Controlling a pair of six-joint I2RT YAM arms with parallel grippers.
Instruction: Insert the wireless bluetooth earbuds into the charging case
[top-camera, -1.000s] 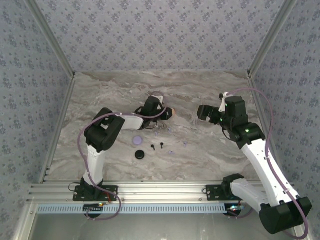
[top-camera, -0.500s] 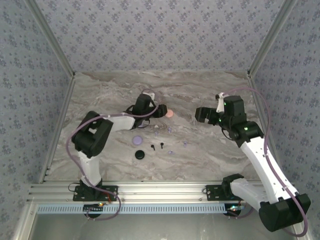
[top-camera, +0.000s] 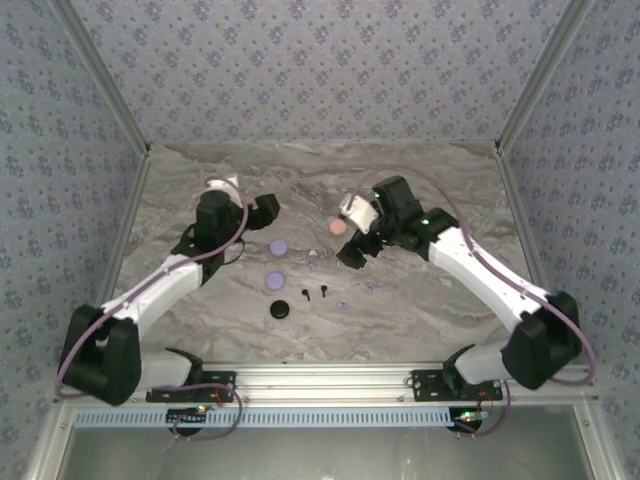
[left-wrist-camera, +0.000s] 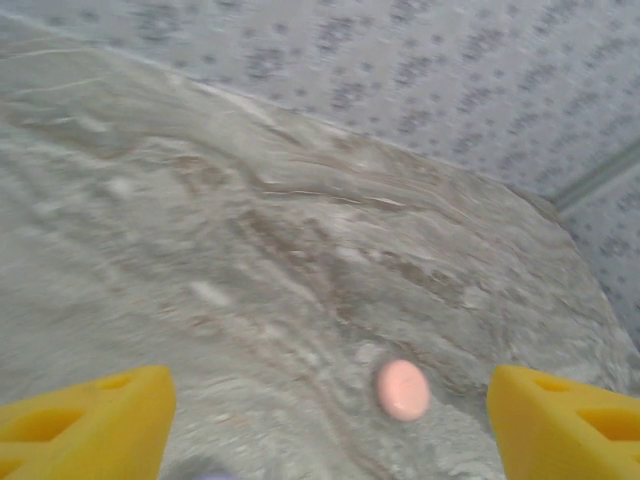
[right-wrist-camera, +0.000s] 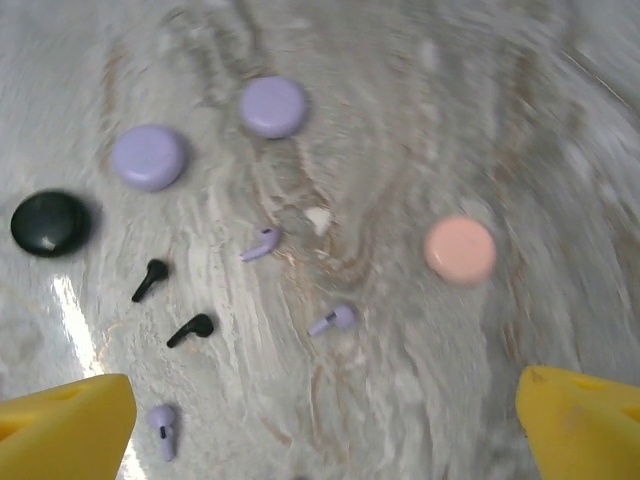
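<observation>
**Earbuds and surroundings.** The earbuds lie loose on the marble-patterned table (top-camera: 430, 310), near its middle, none of them set into a case. The right wrist view resolves them:
- Two black earbuds (right-wrist-camera: 150, 279) (right-wrist-camera: 190, 329) lie near each other but apart.
- One lilac earbud (right-wrist-camera: 262, 243) lies beyond the black pair, and a second lilac earbud (right-wrist-camera: 334, 319) lies to its right.
- A third lilac earbud (right-wrist-camera: 162, 430) lies closest to the camera.
- A whitish piece (right-wrist-camera: 318, 218), too small to identify, sits just beside the first lilac bud.

Around the earbuds lie a black disc (right-wrist-camera: 50, 222), two lilac discs (right-wrist-camera: 148, 157) (right-wrist-camera: 273, 106) and, well apart on the right, a pink disc (right-wrist-camera: 460, 250). Nothing covers any bud.

**Grippers.** The right gripper (right-wrist-camera: 325, 435) hangs over this group with its jaws wide. Its yellow fingertips (right-wrist-camera: 65, 430) sit at the lower corners of the frame, with nothing between them. In the top view the right gripper (top-camera: 357, 252) is just beside the pink disc (top-camera: 339, 227). The left gripper (top-camera: 262, 206) is off to the left of the discs.

**Differences between views.**
- The top view reduces the buds to specks.
- The left wrist view shows the left gripper (left-wrist-camera: 325, 430) with its jaws wide and empty, yellow fingertips (left-wrist-camera: 85, 420) apart, and a blurred pink disc (left-wrist-camera: 403, 389) on the table ahead.
</observation>
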